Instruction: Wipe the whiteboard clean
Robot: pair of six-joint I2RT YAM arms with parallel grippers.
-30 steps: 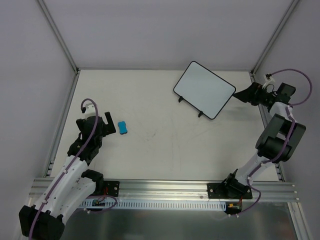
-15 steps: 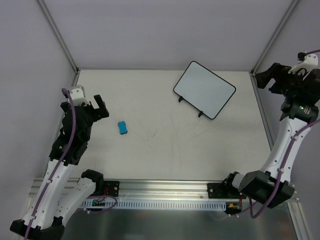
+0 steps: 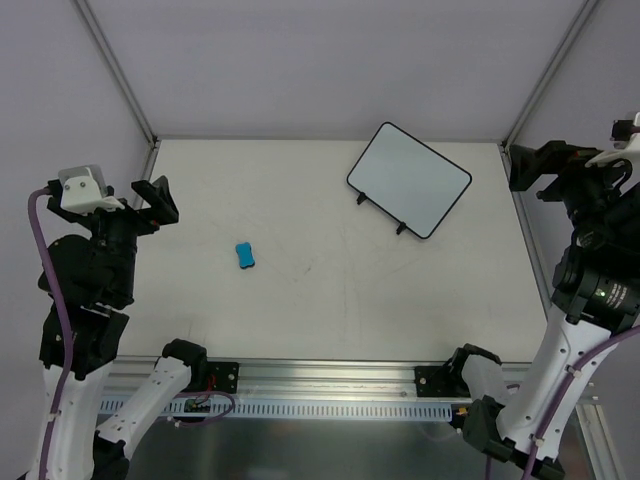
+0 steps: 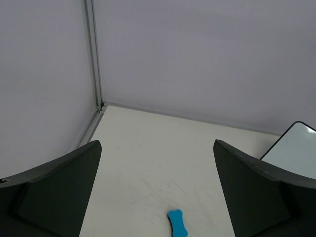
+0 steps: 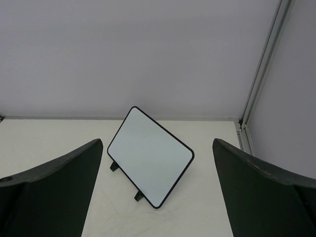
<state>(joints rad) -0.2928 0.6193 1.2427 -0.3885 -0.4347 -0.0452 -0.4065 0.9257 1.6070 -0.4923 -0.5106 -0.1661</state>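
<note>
On the pale bench point(image 3: 330, 300), a blank, black-framed white rectangular whiteboard point(image 3: 409, 180) sits; left fingers point(image 4: 54, 197) and right fingers point(image 5: 54, 192) gape wide, empty.

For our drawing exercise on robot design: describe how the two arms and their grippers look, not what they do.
The left arm and right arm have white links joined by bulky black joints, each trailing a purple cable. The left gripper and right gripper are black, with two broad wedge-shaped fingers. A small white box sits on the left wrist.
</note>
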